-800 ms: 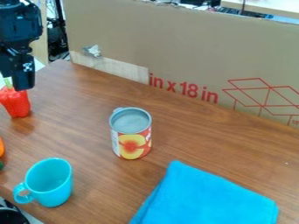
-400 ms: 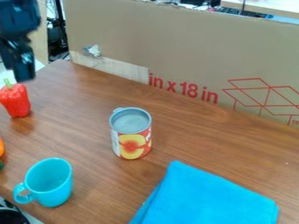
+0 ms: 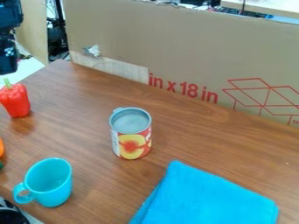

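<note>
Your gripper (image 3: 8,64) hangs at the upper-left edge of the camera view, above and nearest to the red bell pepper (image 3: 16,103); you cannot tell how far it is open or whether it has hold of anything. The pepper stands on the wooden table (image 3: 88,105), stem up, probably balanced on its lobed base. Your peach-labelled can (image 3: 132,142) is upright, likely steadied by its flat bottom, between the turquoise mug (image 3: 52,186) and the cardboard panel (image 3: 175,48).

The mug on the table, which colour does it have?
The mug is turquoise, best seen in the camera view.
</note>
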Controlling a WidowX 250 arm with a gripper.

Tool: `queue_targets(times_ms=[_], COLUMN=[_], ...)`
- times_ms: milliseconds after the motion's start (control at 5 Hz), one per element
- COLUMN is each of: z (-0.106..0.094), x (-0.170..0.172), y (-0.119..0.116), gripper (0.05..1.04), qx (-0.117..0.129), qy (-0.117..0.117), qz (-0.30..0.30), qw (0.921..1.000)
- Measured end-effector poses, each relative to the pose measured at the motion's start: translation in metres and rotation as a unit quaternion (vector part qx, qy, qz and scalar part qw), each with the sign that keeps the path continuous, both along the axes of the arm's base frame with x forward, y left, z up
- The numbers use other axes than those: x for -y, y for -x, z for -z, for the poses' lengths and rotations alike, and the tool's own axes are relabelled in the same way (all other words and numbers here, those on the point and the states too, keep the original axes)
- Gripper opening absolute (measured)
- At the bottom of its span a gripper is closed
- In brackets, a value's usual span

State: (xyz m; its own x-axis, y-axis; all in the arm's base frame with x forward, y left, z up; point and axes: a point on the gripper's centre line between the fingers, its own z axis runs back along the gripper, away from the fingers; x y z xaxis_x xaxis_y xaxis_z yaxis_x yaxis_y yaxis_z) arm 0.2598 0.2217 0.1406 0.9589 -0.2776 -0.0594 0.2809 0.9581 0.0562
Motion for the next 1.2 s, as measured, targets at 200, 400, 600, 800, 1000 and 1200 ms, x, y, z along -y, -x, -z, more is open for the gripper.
queue_targets(times_ms=[200,400,600,800,1000,1200], z=[0.009,0.023,0.032,0.043,0.052,0.055], x=[-0.016,-0.024,-0.035,-0.039,-0.037,-0.033], y=[0.003,0.0,-0.004,-0.007,-0.016,-0.02], gripper=[1.001,1.001,1.001,1.001,1.001,1.001], qx=[-0.016,-0.034,-0.058,-0.07,-0.078,-0.078], qy=[-0.004,-0.006,-0.016,-0.014,-0.009,-0.006], qz=[-0.026,-0.035,-0.048,-0.052,-0.043,-0.029], qw=[0.9995,0.9988,0.997,0.9961,0.996,0.9965])
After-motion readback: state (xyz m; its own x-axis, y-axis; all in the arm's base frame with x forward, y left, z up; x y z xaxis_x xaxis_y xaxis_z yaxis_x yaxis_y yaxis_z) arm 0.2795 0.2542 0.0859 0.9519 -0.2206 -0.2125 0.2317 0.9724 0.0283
